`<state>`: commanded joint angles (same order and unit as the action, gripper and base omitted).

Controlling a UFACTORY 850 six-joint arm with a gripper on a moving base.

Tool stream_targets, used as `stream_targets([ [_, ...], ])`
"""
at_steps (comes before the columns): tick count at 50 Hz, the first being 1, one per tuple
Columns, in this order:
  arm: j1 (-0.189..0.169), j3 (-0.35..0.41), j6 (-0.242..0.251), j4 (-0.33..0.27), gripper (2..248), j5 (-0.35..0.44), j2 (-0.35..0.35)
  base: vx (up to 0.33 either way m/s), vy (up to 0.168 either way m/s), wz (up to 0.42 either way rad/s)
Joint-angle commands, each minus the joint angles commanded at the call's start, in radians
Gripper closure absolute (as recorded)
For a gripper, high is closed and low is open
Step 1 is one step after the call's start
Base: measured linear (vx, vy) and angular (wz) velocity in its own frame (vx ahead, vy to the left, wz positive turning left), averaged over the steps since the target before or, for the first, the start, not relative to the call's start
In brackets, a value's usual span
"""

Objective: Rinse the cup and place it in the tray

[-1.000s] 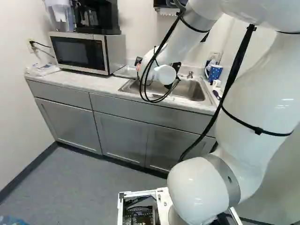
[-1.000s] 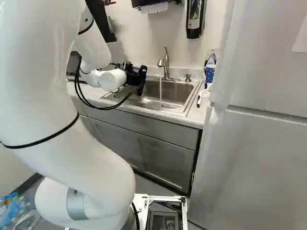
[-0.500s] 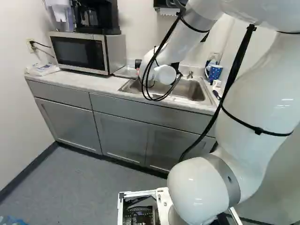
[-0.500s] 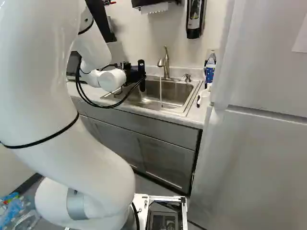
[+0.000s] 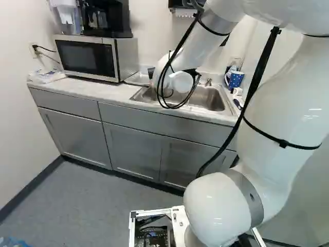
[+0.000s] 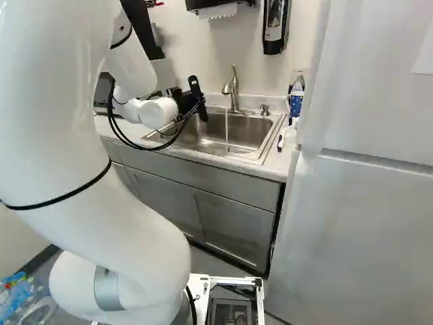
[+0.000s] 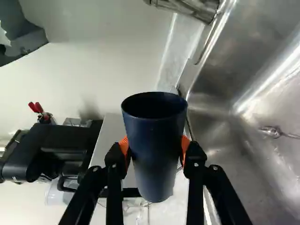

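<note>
In the right base view my gripper (image 6: 191,101) is over the left part of the sink (image 6: 256,144), its fingertips hard to make out. The wrist view shows the gripper (image 7: 155,149) closed around a dark blue cup (image 7: 157,154), an orange pad on either side; the cup's open rim faces the camera. Water runs from the faucet (image 6: 228,88) into the basin, to the right of the gripper. A flat, light thing (image 5: 138,78) between microwave and sink may be the tray; I cannot tell.
The microwave (image 5: 87,56) stands left of the sink, a coffee maker (image 5: 107,19) on top of it. A blue dotted mug (image 5: 235,79) is at the sink's right end. A fridge (image 6: 358,223) borders the counter on the right.
My gripper has turned about the wrist, with the cup in it, and its black body now leans in the right base view. The base has stayed put; the water still runs.
</note>
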<state>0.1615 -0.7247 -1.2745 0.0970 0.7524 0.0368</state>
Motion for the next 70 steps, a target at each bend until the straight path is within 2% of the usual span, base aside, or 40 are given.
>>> stream_targets([
  [70,0.000,0.000,0.736,0.000,127,0.000,0.000,0.000,0.000,0.000],
])
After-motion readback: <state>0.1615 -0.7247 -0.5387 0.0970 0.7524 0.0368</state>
